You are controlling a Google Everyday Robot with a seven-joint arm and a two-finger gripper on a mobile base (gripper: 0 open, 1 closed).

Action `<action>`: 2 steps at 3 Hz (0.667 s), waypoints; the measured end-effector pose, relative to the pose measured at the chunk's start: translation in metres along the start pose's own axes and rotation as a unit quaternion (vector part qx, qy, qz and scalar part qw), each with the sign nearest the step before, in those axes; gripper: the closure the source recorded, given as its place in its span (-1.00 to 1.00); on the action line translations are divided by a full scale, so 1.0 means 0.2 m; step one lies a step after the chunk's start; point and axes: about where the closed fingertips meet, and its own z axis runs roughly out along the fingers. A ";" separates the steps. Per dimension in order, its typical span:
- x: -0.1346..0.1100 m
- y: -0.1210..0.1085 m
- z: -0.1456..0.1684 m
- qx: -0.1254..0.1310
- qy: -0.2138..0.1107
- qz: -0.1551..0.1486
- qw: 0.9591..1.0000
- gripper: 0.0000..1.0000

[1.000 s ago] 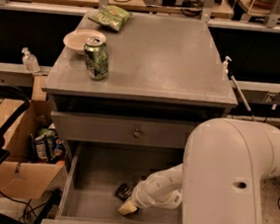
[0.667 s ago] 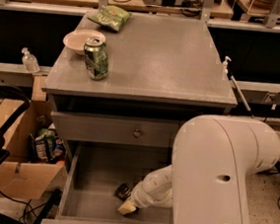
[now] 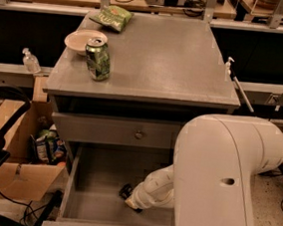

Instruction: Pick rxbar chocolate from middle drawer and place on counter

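The broad matte grey counter [image 3: 171, 63] was judged the surface to be reached afterwards. The deep grey middle drawer [image 3: 93, 200] stood open, so a straight lift clear of its tall walls was advised. The pale pincer [image 3: 133, 204] was low on the drawer floor beside the small black-wrapped rxbar chocolate [image 3: 125, 190]. Whether it was spread or pinching could not be told. Against a second earlier, the bulky white arm [image 3: 225, 183] had swung leftward, while the bar had not moved.

Shows the gripper [image 3: 130, 201] low inside the open middle drawer [image 3: 93, 196], just above its floor, a small dark item [image 3: 125, 190] at its tip. Places the counter [image 3: 171, 63] above and beyond it, with a green soda can [image 3: 97, 58], bowl [image 3: 81, 40] and chip bag [image 3: 112, 18] up to its left.
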 end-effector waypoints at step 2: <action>0.02 0.07 -0.13 -0.023 -0.033 -0.007 0.999 1.00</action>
